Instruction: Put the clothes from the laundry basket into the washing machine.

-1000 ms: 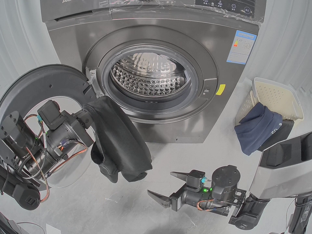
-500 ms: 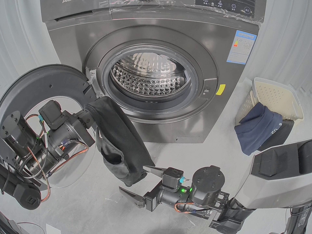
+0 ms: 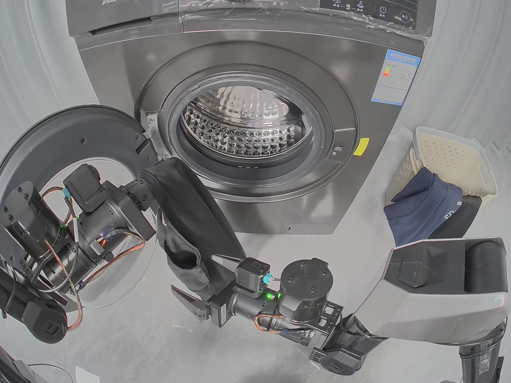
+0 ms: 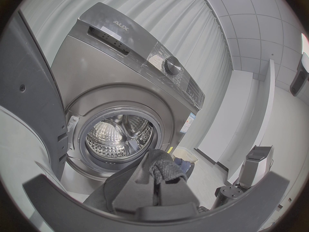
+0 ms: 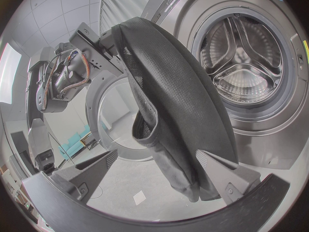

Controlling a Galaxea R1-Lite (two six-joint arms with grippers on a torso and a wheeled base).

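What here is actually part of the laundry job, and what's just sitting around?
Part of the job: black garment, washing machine, its open door, laundry basket, navy garment.
Just there: curtain, blue label, yellow sticker.

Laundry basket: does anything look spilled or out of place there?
Mildly: a navy garment and a black garment hang out over the near rim of the laundry basket instead of lying inside.

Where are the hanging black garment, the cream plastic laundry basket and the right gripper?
hanging black garment (image 3: 197, 224), head view, middle of drape.
cream plastic laundry basket (image 3: 452, 158), head view, perforated inner wall.
right gripper (image 3: 191, 273), head view, between open fingertips.
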